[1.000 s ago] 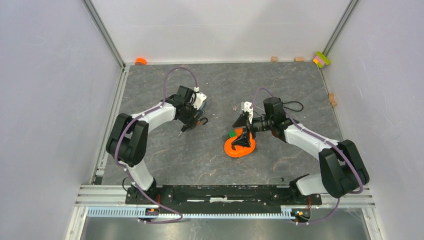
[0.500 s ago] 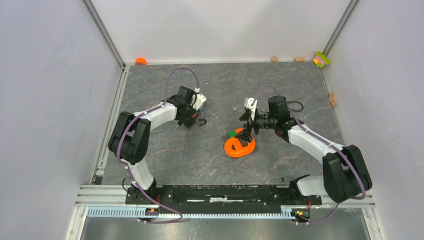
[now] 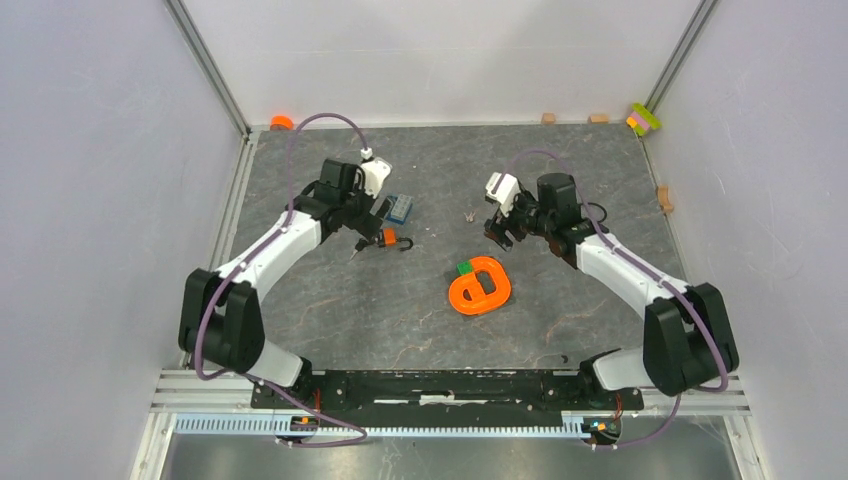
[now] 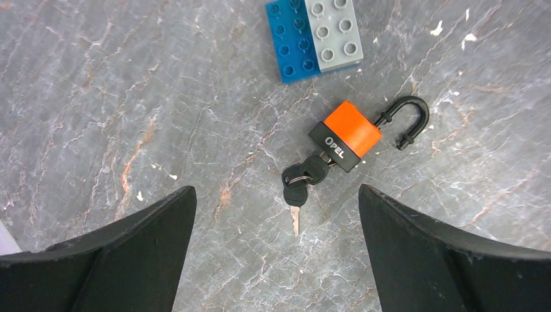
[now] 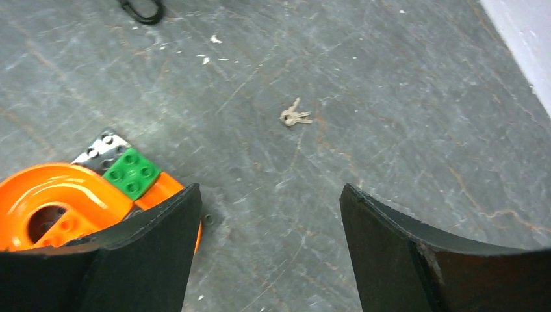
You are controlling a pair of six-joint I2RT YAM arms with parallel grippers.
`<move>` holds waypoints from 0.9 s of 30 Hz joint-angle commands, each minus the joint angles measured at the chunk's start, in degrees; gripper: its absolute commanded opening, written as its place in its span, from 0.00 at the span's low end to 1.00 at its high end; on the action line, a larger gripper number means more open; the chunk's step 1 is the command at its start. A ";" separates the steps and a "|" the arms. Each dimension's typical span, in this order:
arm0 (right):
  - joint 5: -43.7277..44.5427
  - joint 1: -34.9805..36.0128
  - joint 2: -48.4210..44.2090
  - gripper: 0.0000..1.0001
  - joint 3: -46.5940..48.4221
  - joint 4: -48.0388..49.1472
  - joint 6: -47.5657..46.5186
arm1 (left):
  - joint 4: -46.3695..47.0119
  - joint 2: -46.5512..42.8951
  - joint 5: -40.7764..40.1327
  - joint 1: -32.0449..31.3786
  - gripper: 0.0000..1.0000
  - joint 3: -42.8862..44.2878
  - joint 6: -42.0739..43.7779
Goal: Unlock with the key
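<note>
We see the left arm [image 3: 272,247] and right arm [image 3: 618,272] built alike: white shells between bulky black joints, a thin purple cable [image 3: 322,117] looping along each, white wrist blocks [image 3: 376,176], and broad matte-black fingers [image 4: 123,260].

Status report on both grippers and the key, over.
Left gripper open, right gripper open. Key sits in orange padlock's keyhole. Nothing covers it.

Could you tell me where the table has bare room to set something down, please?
Free: the near strip of table between the orange ring piece and the table's near edge, and the far strip along the back wall. Crowded: the padlock, the key and the brick cluster below the left gripper.
</note>
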 commanded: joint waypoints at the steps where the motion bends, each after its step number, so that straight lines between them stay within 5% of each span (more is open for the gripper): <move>1: 4.95 0.00 5.96 0.79 6.34 -0.04 -2.75 | 1.53 -5.80 6.71 2.63 1.00 -0.56 -5.47; 4: 5.24 0.00 11.29 0.65 10.28 -0.13 -2.72 | -0.82 -7.28 9.45 3.39 1.00 0.02 -6.16; 8: 5.64 0.10 18.46 0.60 15.47 -1.00 -2.58 | -3.71 -7.90 13.29 4.14 1.00 0.60 -5.65; 19: 14.89 -0.52 26.30 0.66 21.29 -3.45 -5.61 | -3.81 -9.32 17.80 4.45 1.00 -0.53 -5.20; 27: 16.40 -9.45 24.46 0.71 19.82 -8.45 -4.13 | -2.95 -10.94 20.41 4.41 1.00 -1.68 -5.50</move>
